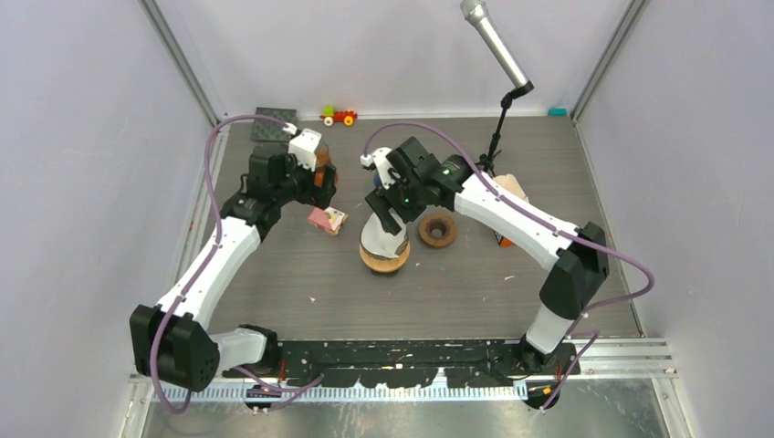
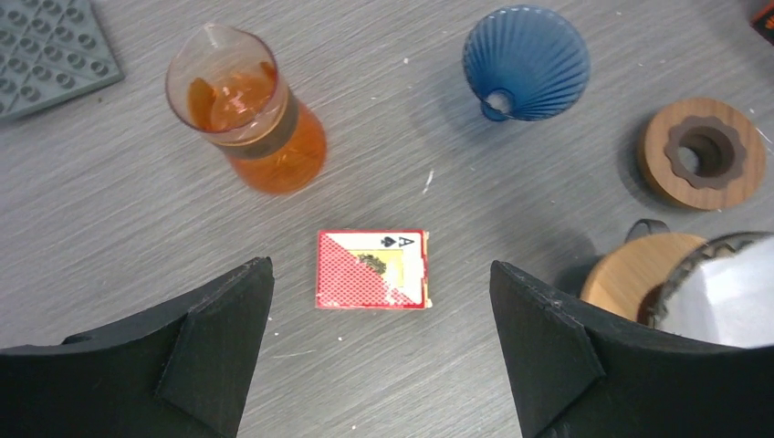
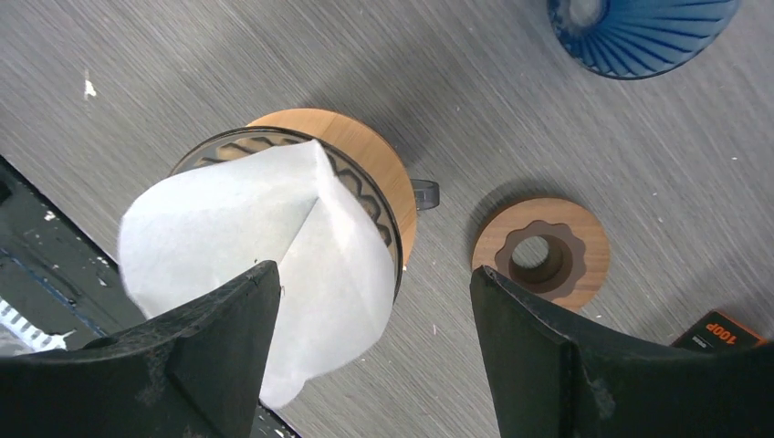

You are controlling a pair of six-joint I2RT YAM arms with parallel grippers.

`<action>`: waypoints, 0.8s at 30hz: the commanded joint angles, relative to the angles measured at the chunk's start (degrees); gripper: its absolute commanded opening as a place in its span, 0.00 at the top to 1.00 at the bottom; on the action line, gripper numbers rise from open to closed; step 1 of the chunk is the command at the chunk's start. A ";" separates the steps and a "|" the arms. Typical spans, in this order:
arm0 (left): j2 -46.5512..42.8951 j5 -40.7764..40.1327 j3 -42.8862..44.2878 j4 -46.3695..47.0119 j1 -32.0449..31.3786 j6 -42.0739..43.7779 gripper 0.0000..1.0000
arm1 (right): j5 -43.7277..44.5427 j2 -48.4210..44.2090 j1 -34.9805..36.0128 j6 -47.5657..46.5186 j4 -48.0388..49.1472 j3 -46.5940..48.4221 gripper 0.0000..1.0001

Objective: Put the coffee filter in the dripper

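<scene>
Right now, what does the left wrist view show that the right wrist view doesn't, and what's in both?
Only left wrist: the orange carafe, the red card box and the grey stud plate. Only right wrist: the fold in the white coffee filter, and the black base rail. Both: the wood-collared dripper carrying that filter, the blue fluted cone and the wooden ring.

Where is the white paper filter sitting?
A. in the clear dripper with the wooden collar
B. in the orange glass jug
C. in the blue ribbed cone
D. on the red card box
A: the white paper filter pokes out of the clear dripper with the wooden collar.
</scene>
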 commanded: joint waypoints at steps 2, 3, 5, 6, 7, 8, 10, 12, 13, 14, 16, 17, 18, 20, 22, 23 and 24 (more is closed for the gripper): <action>3.94 -0.10 5.19 3.97 2.86 -2.85 0.11 | -0.67 -7.10 -0.24 -1.02 -0.19 2.54 0.19; 5.42 -1.26 5.78 4.50 3.05 -2.96 0.11 | -0.94 -7.78 -0.44 -1.11 -0.02 2.39 0.19; 7.70 -4.04 6.55 6.42 3.42 -3.25 0.11 | -1.33 -9.45 -0.91 -1.14 0.52 1.82 0.20; 8.87 -5.37 6.97 7.49 3.60 -3.33 0.11 | -1.62 -10.25 -1.17 -1.19 0.86 1.45 0.20; 10.29 -6.46 7.42 8.51 3.82 -3.35 0.11 | -1.74 -11.23 -1.33 -1.21 1.23 1.08 0.20; 11.77 -7.36 8.07 9.19 4.02 -3.30 0.11 | -1.88 -12.28 -1.56 -1.21 1.55 0.68 0.20; 14.61 -7.37 9.72 10.88 4.31 -2.42 0.13 | -1.89 -13.61 -2.04 -1.49 1.98 0.02 0.20; 17.48 -5.13 11.13 12.39 4.30 0.33 0.18 | -1.77 -14.74 -2.73 -1.63 2.01 -0.70 0.20; 18.68 -3.45 12.30 12.51 4.33 1.67 0.21 | -1.89 -15.24 -3.14 -1.64 2.12 -1.13 0.20; 19.88 -1.79 13.14 12.21 4.34 2.94 0.23 | -2.02 -15.61 -3.61 -1.65 2.23 -1.58 0.20; 22.40 0.41 16.07 10.37 4.34 4.32 0.27 | -2.52 -16.37 -4.67 -1.57 2.73 -2.60 0.20; 23.76 1.12 18.13 8.84 4.34 5.06 0.28 | -2.94 -16.58 -5.24 -1.50 2.84 -3.05 0.20; 24.93 1.69 19.36 7.81 4.34 5.55 0.30 | -3.50 -16.74 -5.89 -1.48 2.85 -3.38 0.20; 27.23 1.85 21.32 7.15 4.34 5.99 0.33 | -4.50 -17.08 -6.98 -1.43 3.01 -4.16 0.20; 29.15 1.77 22.49 7.35 4.34 6.40 0.36 | -5.58 -17.55 -7.98 -1.15 3.56 -5.00 0.20; 30.20 1.53 23.07 7.16 4.34 6.60 0.38 | -5.89 -17.71 -8.35 -1.08 3.59 -5.21 0.20; 31.30 1.12 23.73 6.83 4.34 6.87 0.40 | -6.10 -17.83 -8.83 -1.00 3.56 -5.31 0.20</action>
